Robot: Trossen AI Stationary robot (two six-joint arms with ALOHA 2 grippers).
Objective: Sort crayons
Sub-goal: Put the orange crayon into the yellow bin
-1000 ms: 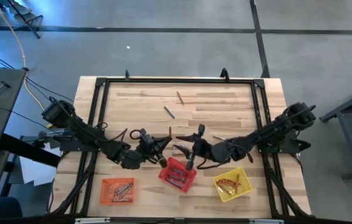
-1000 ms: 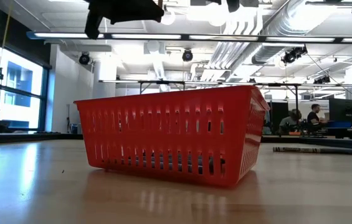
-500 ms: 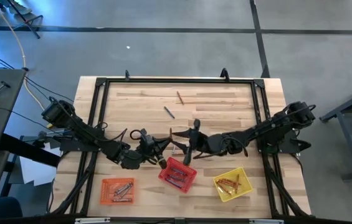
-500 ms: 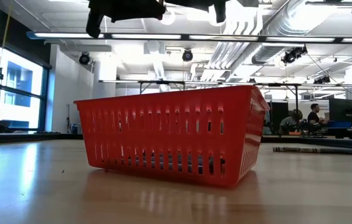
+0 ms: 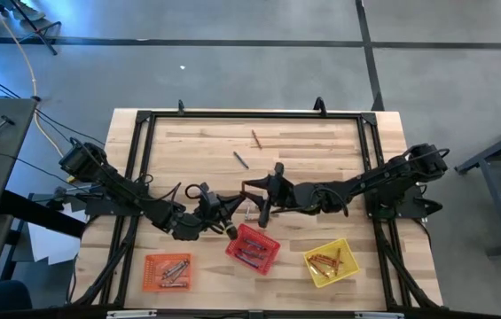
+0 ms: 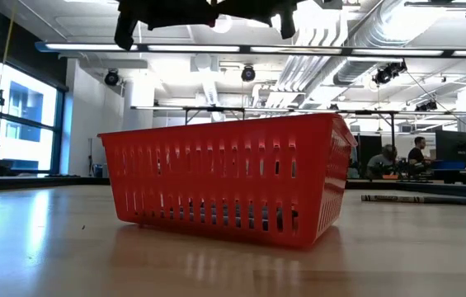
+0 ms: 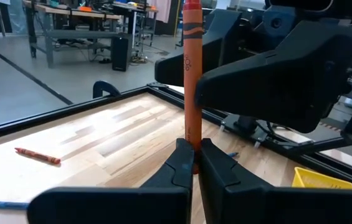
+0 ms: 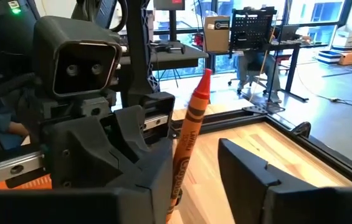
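The left end effector [image 7: 191, 163] is clamped on the lower end of an orange crayon [image 7: 192, 81], holding it upright above the tabletop [image 5: 312, 146] just behind the red basket [image 5: 253, 249]. The right end effector [image 8: 194, 180] brackets the crayon's upper part with fingers apart; it should probably close squarely on the shaft before the left lets go. Farther back, two loose crayons [image 5: 255, 138] lie on the tabletop.

**Four cameras, one shared meeting point**

The high view looks straight down on the whole table [image 5: 321, 151]. The low view sits at tabletop level, close to the red basket [image 6: 224, 177], facing the room. Each wrist view looks forward along its own fingers, very near; both share the upright orange crayon [image 7: 192, 74] and the opposing arm.
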